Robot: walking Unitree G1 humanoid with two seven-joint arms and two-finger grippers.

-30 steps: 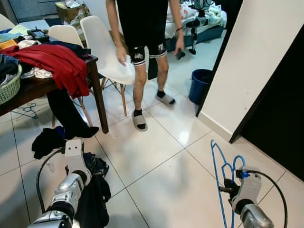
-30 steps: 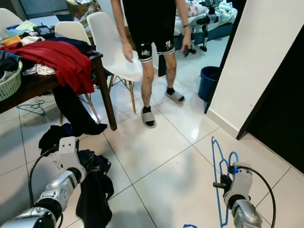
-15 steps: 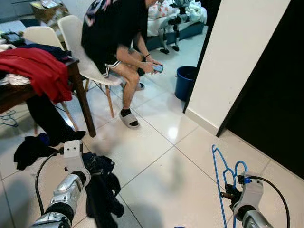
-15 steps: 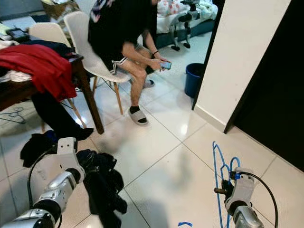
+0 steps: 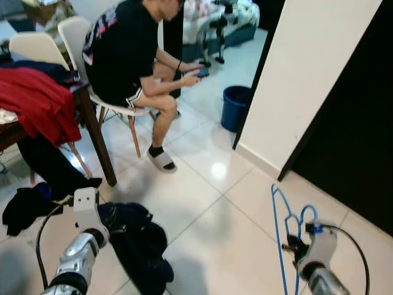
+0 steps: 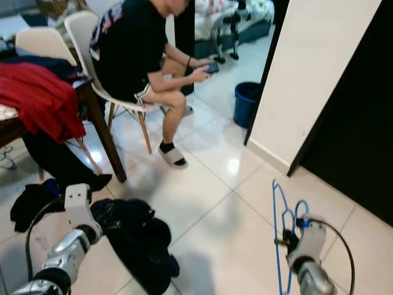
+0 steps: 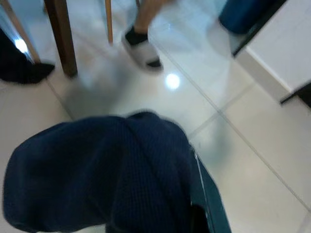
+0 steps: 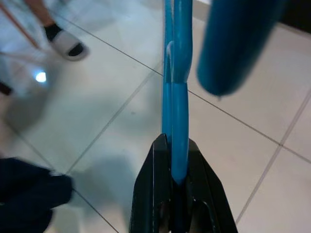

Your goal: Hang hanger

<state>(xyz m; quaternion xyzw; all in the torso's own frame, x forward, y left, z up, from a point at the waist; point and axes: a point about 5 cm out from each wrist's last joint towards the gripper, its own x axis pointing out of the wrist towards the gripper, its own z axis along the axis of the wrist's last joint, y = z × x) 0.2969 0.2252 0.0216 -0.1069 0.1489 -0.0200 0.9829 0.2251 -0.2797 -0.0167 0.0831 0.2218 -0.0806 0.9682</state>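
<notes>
A blue wire hanger stands upright over the tiled floor at the lower right, and my right gripper is shut on it. The right wrist view has the two black fingers clamped around the blue hanger rod. At the lower left, a dark navy garment hangs from my left gripper and drapes down towards the floor. In the left wrist view the navy garment covers the fingers.
A person sits on a white chair ahead, holding a phone. A wooden table with red clothing is at the left, black clothes beneath it. A blue bin, a white wall and a dark opening lie to the right.
The person walked to the white chair and sat down. My view has shifted rightwards along the floor. Both grippers keep their hold on the hanger and the garment.
</notes>
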